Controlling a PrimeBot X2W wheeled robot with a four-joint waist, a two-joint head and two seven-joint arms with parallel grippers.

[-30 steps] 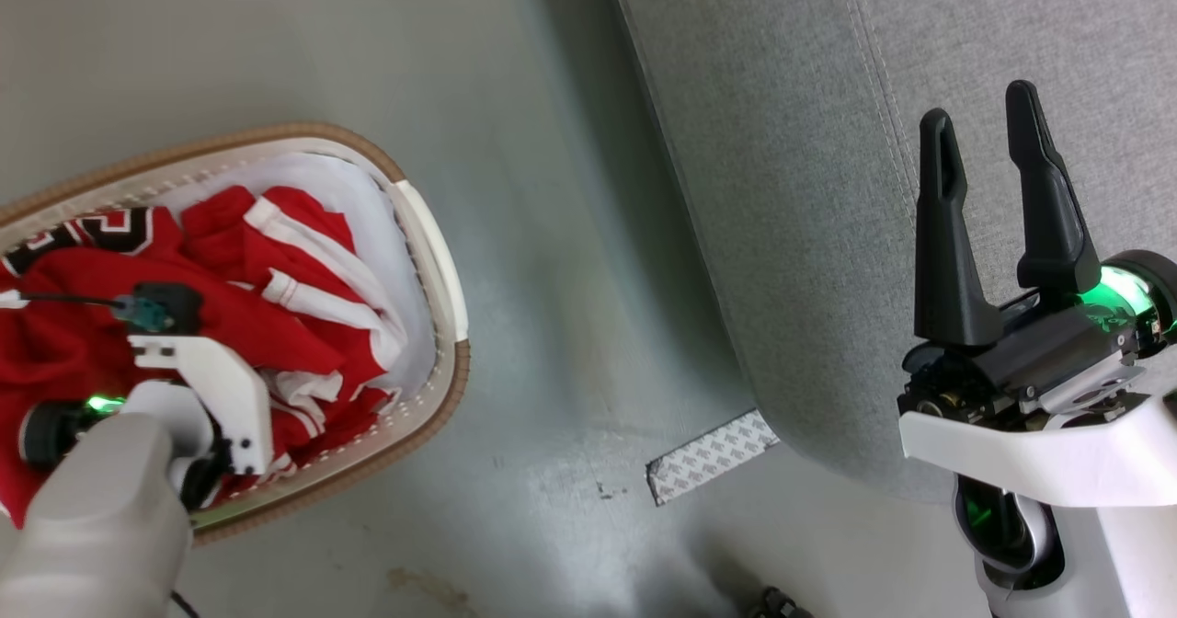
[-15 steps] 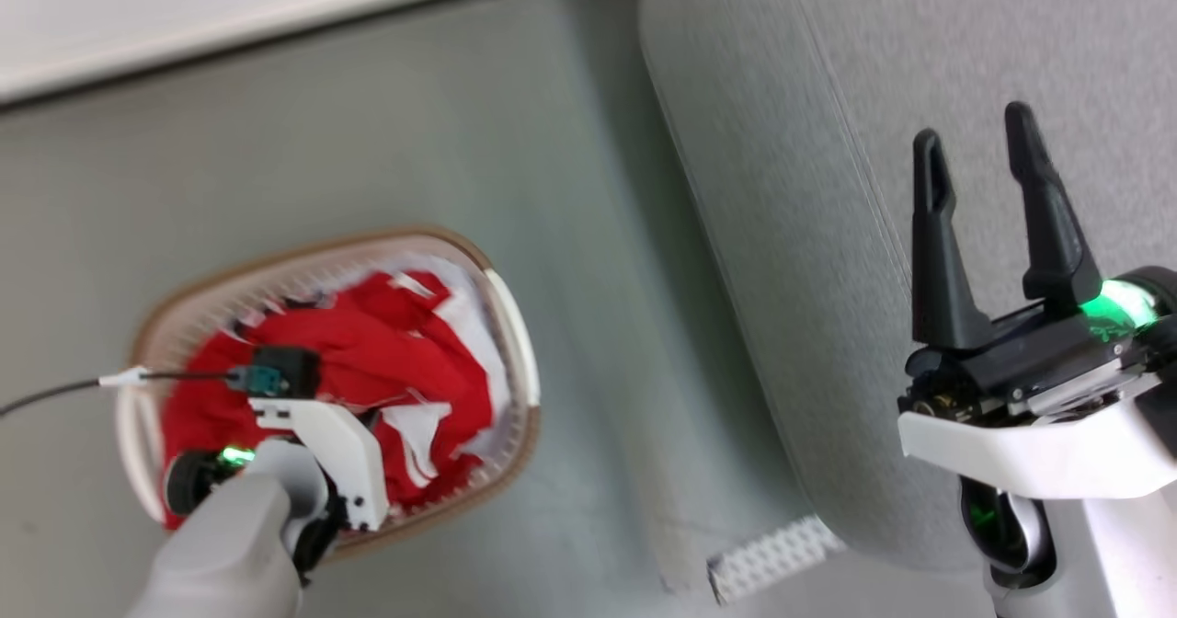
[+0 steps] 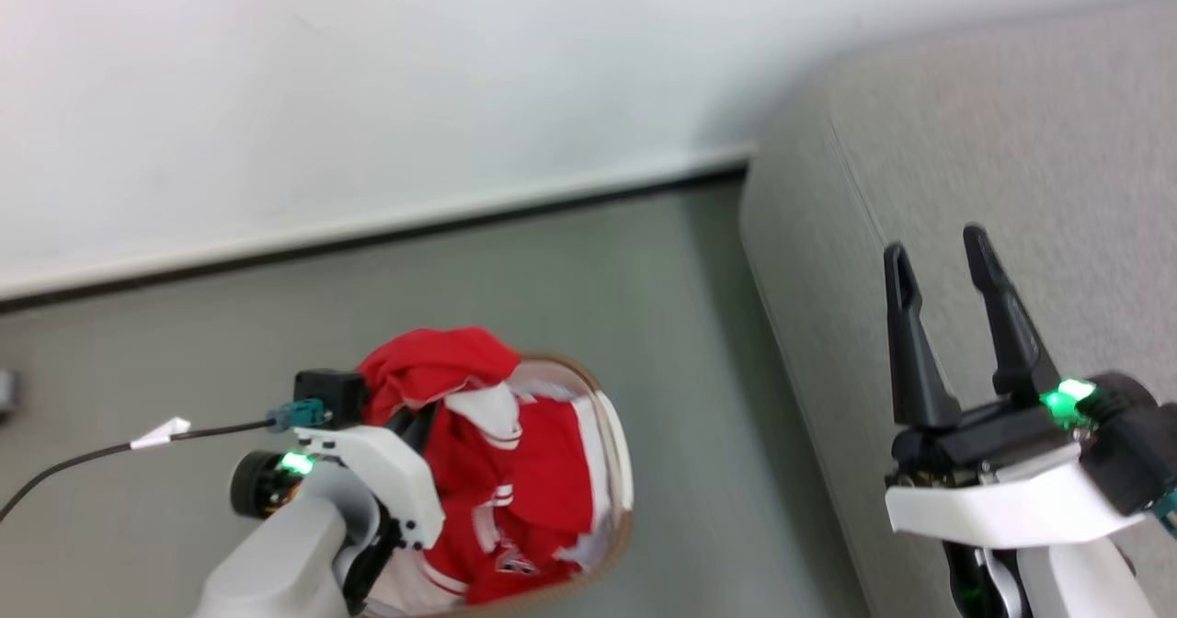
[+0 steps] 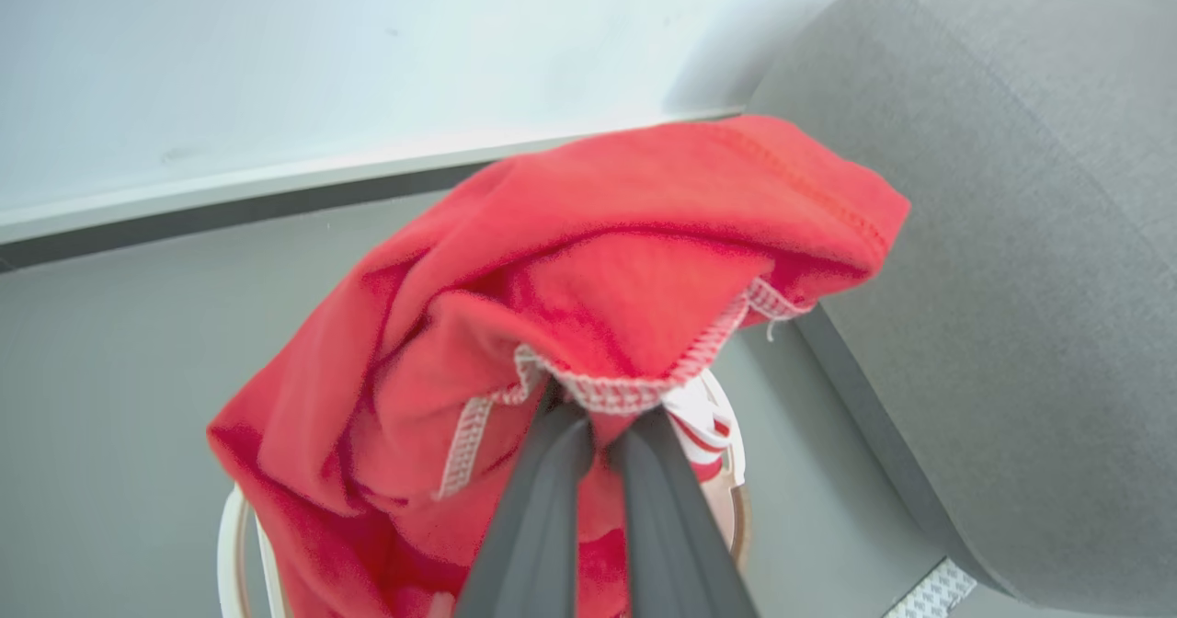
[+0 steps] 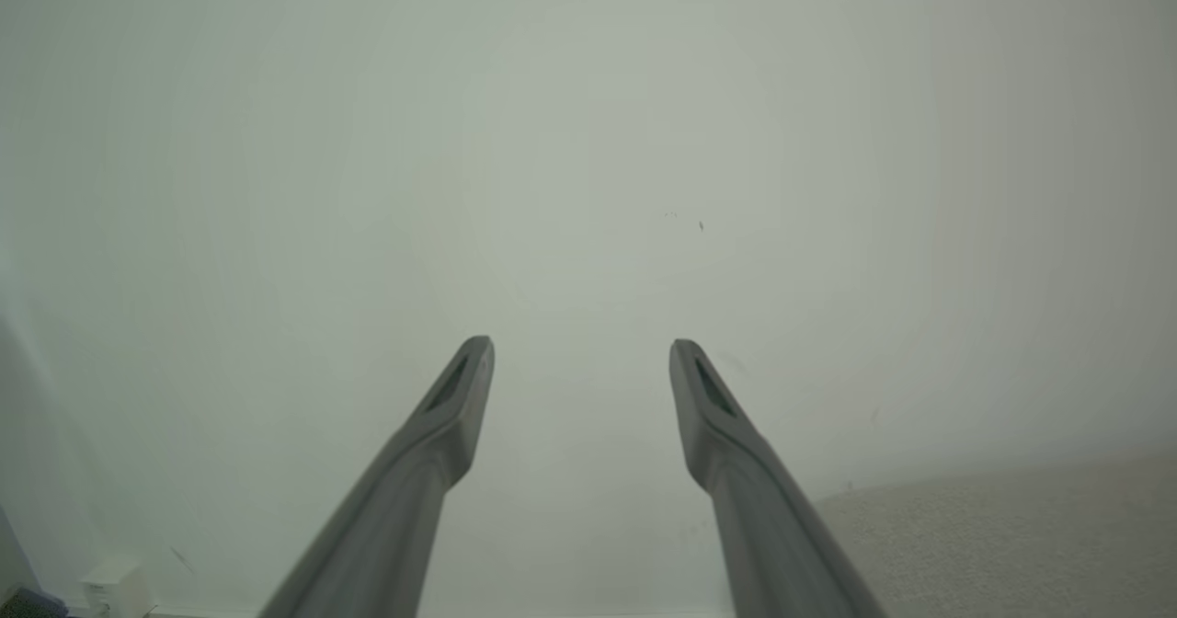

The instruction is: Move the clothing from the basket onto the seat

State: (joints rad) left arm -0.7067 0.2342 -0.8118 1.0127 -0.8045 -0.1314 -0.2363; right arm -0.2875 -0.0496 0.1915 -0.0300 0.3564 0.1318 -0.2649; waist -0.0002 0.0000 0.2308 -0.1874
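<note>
Nearest the lens, pinching a hemmed fold of red clothing [image 4: 588, 259] in the left claw [image 4: 593, 416], fingers pressed together on the white-stitched edge. Up out of the heap now, where a second ago sunk low among the garments: bunched fabric hanging from the grip, raised above the rim of the basket [image 3: 614, 452]. Below it, more red-and-white clothing lying in the basket and trailing up toward the lifted piece, so not wholly free by the look of it. Basket standing on the grey floor [image 3: 570, 268], apart from the seat [image 3: 993, 158]. Off to the right, spread and holding nothing as before: the right claw [image 3: 936, 243], poised over the seat's grey fabric. Beyond, skirting board [image 3: 460, 209] and pale wall [image 3: 368, 94], newly in frame through a tilt of the head camera, not through any shift of basket or seat. Judged from this: pick made, carry across to the seat next, nothing seen delivered there yet. Some risk of dragging a second garment along.
</note>
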